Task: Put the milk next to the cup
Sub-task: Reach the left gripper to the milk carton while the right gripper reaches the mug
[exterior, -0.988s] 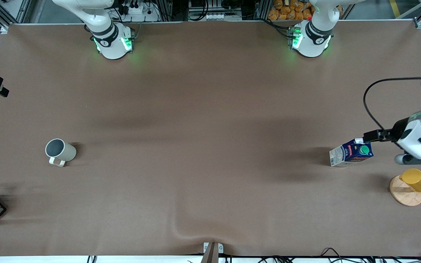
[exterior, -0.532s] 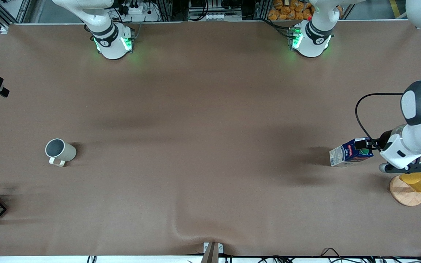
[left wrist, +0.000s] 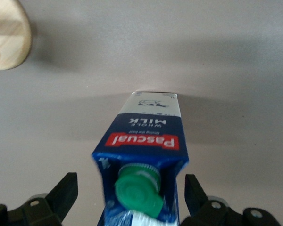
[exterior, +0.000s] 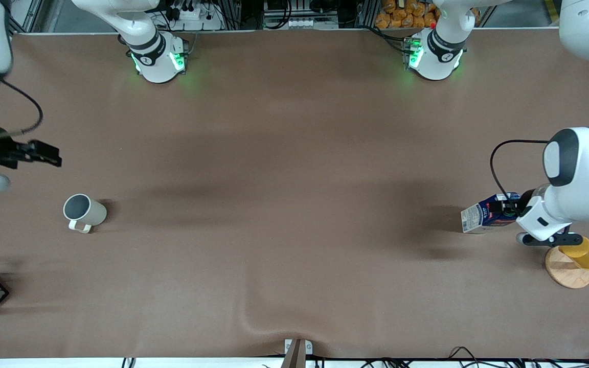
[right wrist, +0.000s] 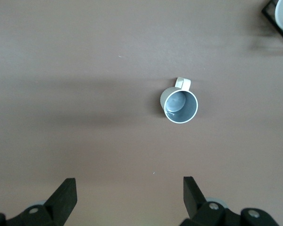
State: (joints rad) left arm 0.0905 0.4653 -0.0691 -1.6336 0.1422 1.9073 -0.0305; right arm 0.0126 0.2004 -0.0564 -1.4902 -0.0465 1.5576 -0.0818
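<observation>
Two grippers spread: left gripper [left wrist: 127,188] straddling milk [exterior: 483,216]; right gripper [right wrist: 127,195] above cup [exterior: 84,211]

Milk [exterior: 483,215] and cup [exterior: 84,210] at separate table ends

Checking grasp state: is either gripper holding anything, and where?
Nothing held. Left gripper is open, its fingers astride the milk top without touching; right gripper is open above the table.

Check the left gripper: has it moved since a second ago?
Yes. The left gripper has come down from beside the milk to straddle its capped top, fingers open, nearer the yellow cup.
</observation>
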